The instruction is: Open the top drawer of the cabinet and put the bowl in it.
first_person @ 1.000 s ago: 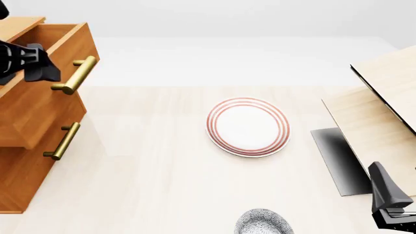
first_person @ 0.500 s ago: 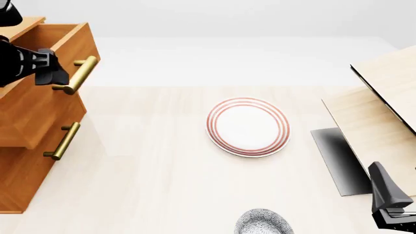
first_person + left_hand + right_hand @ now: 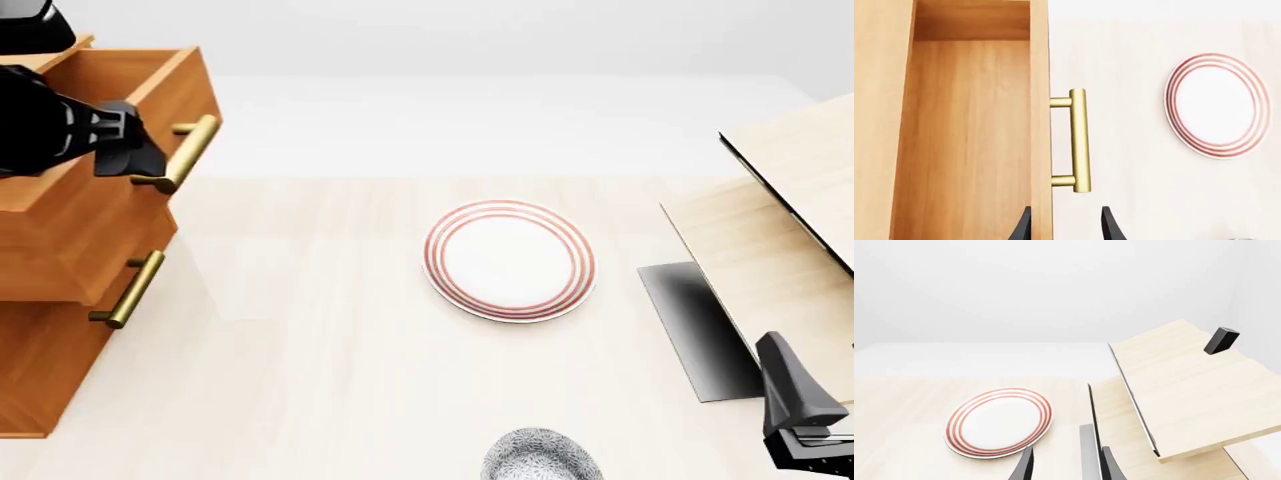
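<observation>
The orange-brown cabinet point(image 3: 54, 340) stands at the table's left edge. Its top drawer point(image 3: 80, 200) is pulled out, and its bare wooden inside point(image 3: 967, 140) shows in the left wrist view. My left gripper point(image 3: 134, 152) sits at the near end of the drawer's brass handle point(image 3: 184, 150). Its fingers are apart, one on each side of the drawer's front panel, short of the handle point(image 3: 1079, 140). The speckled bowl point(image 3: 541, 458) rests at the table's near edge, partly cut off. Far from the bowl, my right gripper point(image 3: 787, 375) hangs open at the near right, holding nothing.
A white plate with red rings point(image 3: 509, 260) lies mid-table. A pale wooden structure point(image 3: 787, 230) with a dark grey base fills the right side, just ahead of the right gripper. A lower drawer with its own brass handle point(image 3: 130, 290) is shut below the top one.
The top drawer has slid further out to the right. My left gripper has travelled right with it, staying by the handle. The right arm, bowl and plate have not moved.
</observation>
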Controlling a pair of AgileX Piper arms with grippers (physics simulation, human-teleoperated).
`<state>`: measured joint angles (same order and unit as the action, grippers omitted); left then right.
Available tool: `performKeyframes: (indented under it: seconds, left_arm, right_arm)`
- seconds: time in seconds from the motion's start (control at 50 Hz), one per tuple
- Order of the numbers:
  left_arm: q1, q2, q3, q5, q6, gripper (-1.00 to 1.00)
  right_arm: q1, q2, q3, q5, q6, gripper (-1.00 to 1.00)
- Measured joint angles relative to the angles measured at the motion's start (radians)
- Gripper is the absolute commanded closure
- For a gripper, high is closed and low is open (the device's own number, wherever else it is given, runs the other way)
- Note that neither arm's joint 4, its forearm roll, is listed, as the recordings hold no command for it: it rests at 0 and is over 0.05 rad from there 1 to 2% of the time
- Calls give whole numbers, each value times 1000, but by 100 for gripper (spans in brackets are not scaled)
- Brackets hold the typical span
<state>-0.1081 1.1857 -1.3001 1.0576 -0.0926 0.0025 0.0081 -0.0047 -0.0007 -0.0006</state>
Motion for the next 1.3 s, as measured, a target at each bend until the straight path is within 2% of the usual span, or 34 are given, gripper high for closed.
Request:
performKeyframes:
  seconds: [1.3]
  left_arm:
    - [-204, 82, -34, -23, -42, -100]
  right_arm:
    - [0, 0, 0, 0, 0, -100]
